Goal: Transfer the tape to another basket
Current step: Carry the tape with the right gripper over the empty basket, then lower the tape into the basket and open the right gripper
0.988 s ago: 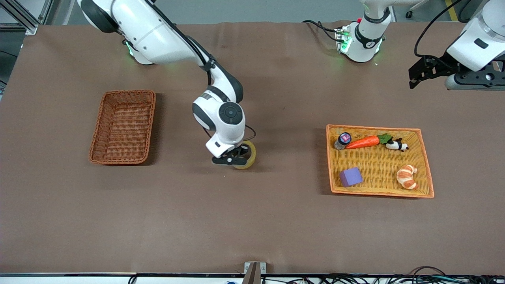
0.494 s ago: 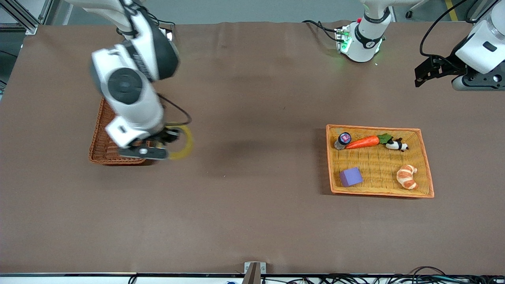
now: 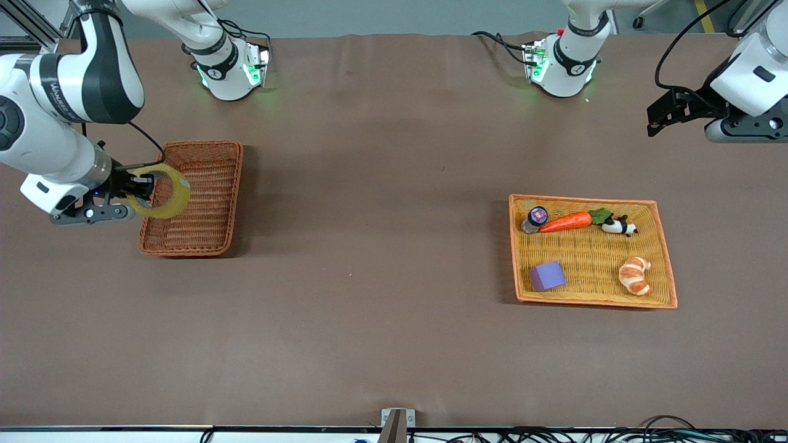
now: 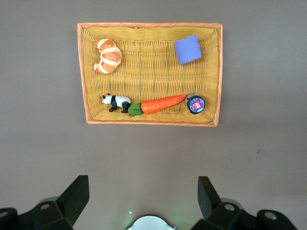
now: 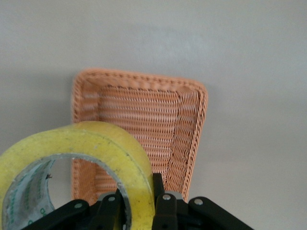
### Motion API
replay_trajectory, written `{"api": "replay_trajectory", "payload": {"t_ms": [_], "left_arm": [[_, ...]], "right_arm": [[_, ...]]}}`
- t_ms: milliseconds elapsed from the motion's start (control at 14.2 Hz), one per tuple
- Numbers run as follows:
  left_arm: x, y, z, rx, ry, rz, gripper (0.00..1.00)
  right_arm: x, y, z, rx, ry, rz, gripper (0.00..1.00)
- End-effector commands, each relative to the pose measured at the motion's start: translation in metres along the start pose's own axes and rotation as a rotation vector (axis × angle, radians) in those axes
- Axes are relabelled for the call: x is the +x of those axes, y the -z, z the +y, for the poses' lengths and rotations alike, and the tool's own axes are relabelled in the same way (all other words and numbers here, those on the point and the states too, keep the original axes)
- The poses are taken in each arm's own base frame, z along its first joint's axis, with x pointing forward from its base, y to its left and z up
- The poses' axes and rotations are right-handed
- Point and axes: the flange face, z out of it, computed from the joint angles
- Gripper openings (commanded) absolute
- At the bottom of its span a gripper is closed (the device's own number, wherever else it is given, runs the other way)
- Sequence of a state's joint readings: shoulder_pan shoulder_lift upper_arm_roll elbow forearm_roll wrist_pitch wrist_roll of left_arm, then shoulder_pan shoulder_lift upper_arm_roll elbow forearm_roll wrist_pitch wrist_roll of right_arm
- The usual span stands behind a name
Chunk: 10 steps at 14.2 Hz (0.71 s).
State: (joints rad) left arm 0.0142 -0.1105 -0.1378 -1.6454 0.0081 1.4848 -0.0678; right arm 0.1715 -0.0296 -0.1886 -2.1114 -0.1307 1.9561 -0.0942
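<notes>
My right gripper (image 3: 143, 186) is shut on the wall of the yellowish tape roll (image 3: 165, 192) and holds it in the air over the rim of the dark reddish-brown wicker basket (image 3: 209, 184) at the right arm's end of the table. In the right wrist view the tape (image 5: 91, 153) fills the foreground, pinched between my fingers (image 5: 163, 201), with the basket (image 5: 158, 124) below it. My left gripper (image 3: 655, 120) is open and empty, up in the air over bare table near the left arm's base. Its fingertips (image 4: 76, 194) show in the left wrist view.
A shallow yellow woven tray with an orange rim (image 3: 668, 277) lies toward the left arm's end. It holds a croissant (image 3: 635, 275), a purple cube (image 3: 547, 275), a carrot (image 3: 569, 221), a panda toy (image 3: 619, 227) and a small bottle (image 3: 534, 219). The tray also shows in the left wrist view (image 4: 217, 72).
My right arm has carried the tape from over the table's middle to over the brown basket's rim and raised it. The left gripper has shifted slightly.
</notes>
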Motion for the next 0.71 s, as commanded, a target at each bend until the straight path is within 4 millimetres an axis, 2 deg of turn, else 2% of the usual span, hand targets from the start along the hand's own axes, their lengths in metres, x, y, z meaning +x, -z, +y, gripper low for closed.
{"api": "replay_trajectory", "payload": {"t_ms": [0,71,141,212,353,494,635], "left_arm": [[0.009,0.013,-0.002,-0.011,-0.014,0.021,1.0],[0.011,0.013,-0.003,-0.007,-0.012,0.024,1.0],[0.012,0.013,-0.004,-0.005,-0.012,0.032,1.0],[0.015,0.015,-0.005,0.003,-0.011,0.055,1.0],[0.015,0.017,-0.003,0.006,-0.014,0.071,1.0],[0.014,0.023,-0.001,0.003,-0.015,0.097,1.0],[0.014,0.021,0.0,0.003,-0.017,0.098,1.0]], "right_arm": [[-0.054,-0.069,0.009,0.056,0.026,0.059,0.01],[-0.063,-0.089,0.022,0.065,0.024,0.079,0.02],[-0.072,-0.112,0.024,0.069,0.022,0.096,0.02],[-0.079,-0.129,0.019,0.068,0.021,0.12,0.02],[-0.096,-0.181,0.005,0.05,0.018,0.203,0.03],[-0.096,-0.209,0.001,0.033,0.018,0.204,0.03],[-0.094,-0.222,0.0,0.022,0.022,0.208,0.04]]}}
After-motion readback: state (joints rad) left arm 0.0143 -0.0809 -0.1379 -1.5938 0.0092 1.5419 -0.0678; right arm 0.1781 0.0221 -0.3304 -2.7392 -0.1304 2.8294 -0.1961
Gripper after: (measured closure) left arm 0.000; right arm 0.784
